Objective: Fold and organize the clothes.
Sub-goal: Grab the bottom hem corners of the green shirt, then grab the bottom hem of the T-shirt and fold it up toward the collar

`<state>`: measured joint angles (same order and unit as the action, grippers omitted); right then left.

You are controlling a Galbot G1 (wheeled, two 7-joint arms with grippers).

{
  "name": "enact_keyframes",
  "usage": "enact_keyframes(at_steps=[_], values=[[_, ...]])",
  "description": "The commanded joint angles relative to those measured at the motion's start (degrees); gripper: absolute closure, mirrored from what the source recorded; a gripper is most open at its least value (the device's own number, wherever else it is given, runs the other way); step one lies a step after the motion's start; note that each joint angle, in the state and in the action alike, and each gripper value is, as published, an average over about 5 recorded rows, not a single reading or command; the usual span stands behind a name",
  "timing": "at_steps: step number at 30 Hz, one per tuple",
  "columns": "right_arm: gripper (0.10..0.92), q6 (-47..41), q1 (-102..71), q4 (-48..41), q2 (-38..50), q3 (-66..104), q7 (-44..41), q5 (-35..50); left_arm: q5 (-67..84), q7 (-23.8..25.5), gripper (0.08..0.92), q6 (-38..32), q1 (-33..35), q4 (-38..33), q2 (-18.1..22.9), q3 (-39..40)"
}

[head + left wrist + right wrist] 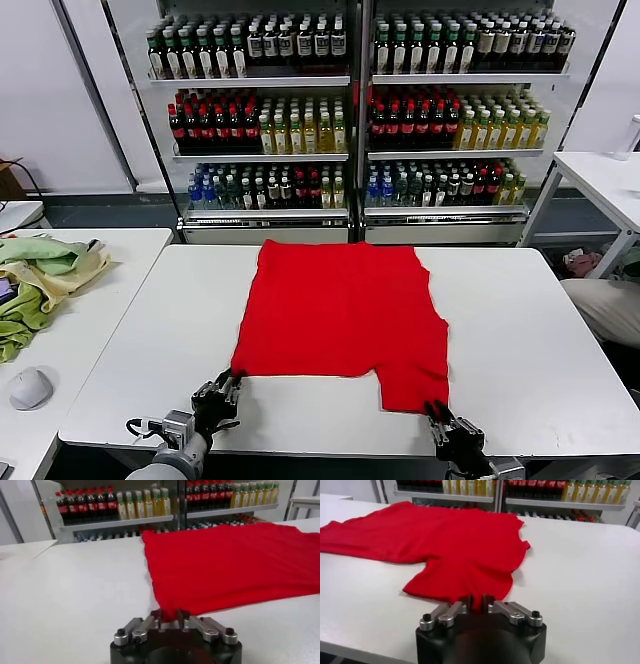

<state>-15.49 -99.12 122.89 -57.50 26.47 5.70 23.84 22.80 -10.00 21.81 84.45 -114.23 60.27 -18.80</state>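
I pinch the shirt [340, 315], spread flat mid-counter, at its two near corners: left gripper [222, 385] clenched on one, right gripper [443, 418] on the other. This looks like the first fold; next, lift both evenly toward the far edge.

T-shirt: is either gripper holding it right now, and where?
Both. Left gripper pinches the red T-shirt at its near left corner; right gripper pinches the near edge of the right-hand flap.

A bright red soft-fabric T-shirt [345, 318] lies spread flat on the white desk [520, 350]. The left hand [222, 388] meets its near left corner; the right hand [447, 424] meets its near right corner.
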Motion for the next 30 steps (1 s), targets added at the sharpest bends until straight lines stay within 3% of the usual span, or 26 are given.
enact_keyframes(at_steps=[1,6,12,17,22,30], values=[[0.906,-0.2,-1.0,2.8,1.3,1.4,-0.7,1.2,0.1,0.5,0.912,-0.7,1.3,-2.2,-0.5,-0.2],[0.906,-1.0,-7.6,10.1,4.6,6.1,-2.0,5.2,0.2,-1.1,0.914,-1.3,6.8,-9.2,-3.4,-2.0],[0.906,-1.1,-18.0,17.6,6.3,12.8,-3.3,5.2,-0.3,-5.4,0.914,-1.7,21.2,-20.0,-8.3,-7.3],[0.906,-0.9,-21.8,18.7,6.3,13.5,-3.6,3.7,-0.7,-7.8,0.914,-2.3,29.5,-23.3,-10.3,-11.7],[0.906,-0.7,-18.0,18.9,5.4,12.3,-2.7,4.7,1.2,-7.6,0.914,-2.5,26.4,-23.1,-10.3,-13.0],[0.906,-4.5,1.6,13.2,4.9,7.6,1.9,8.1,7.7,-5.3,0.914,-1.2,6.0,-15.3,-8.2,-9.6]])
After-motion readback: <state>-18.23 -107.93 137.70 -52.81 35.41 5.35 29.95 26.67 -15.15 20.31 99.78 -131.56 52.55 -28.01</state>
